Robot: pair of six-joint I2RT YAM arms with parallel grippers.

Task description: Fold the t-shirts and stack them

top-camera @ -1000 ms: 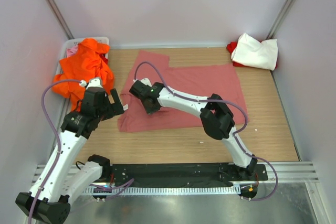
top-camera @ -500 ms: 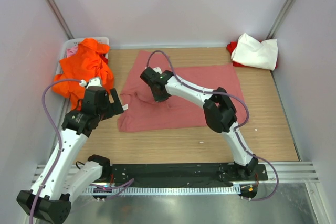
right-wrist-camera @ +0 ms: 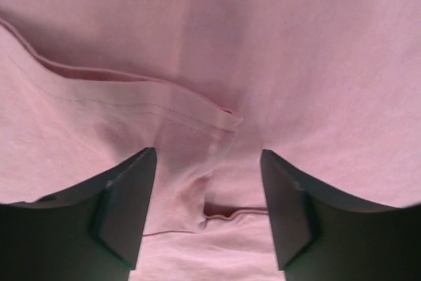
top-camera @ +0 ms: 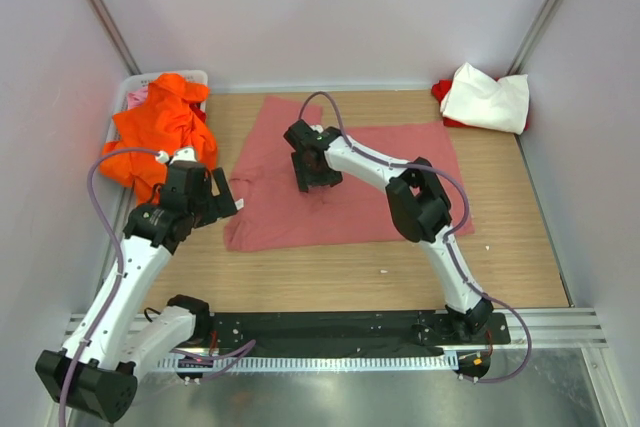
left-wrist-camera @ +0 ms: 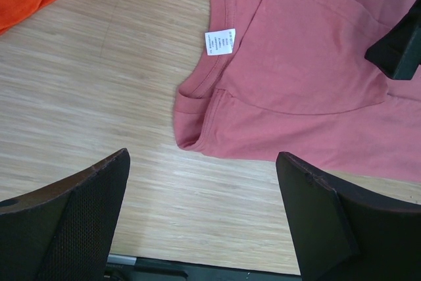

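A dusty salmon-pink t-shirt (top-camera: pixel 370 182) lies spread on the wooden table, partly folded at its left side. My right gripper (top-camera: pixel 316 177) is low over its left-centre and open. In the right wrist view the right gripper (right-wrist-camera: pixel 207 182) straddles a rumpled hem fold (right-wrist-camera: pixel 197 113) without clamping it. My left gripper (top-camera: pixel 224 199) is open beside the shirt's left edge. In the left wrist view the left gripper (left-wrist-camera: pixel 202 162) is over bare wood, just short of the collar with its white label (left-wrist-camera: pixel 220 42). An orange t-shirt (top-camera: pixel 165 132) is heaped at back left. A white t-shirt (top-camera: pixel 487 97) lies on a red one (top-camera: pixel 441 92) at back right.
A white bin (top-camera: pixel 130 87) at the back left holds a lighter pink cloth (top-camera: pixel 137 99) under the orange heap. Grey walls close in the table on three sides. A black rail (top-camera: pixel 330 327) runs along the near edge by the arm bases.
My right gripper moved back and to the right over the pink shirt, pulling cloth with it, then opened and let the fold go. The left arm shifted only slightly.
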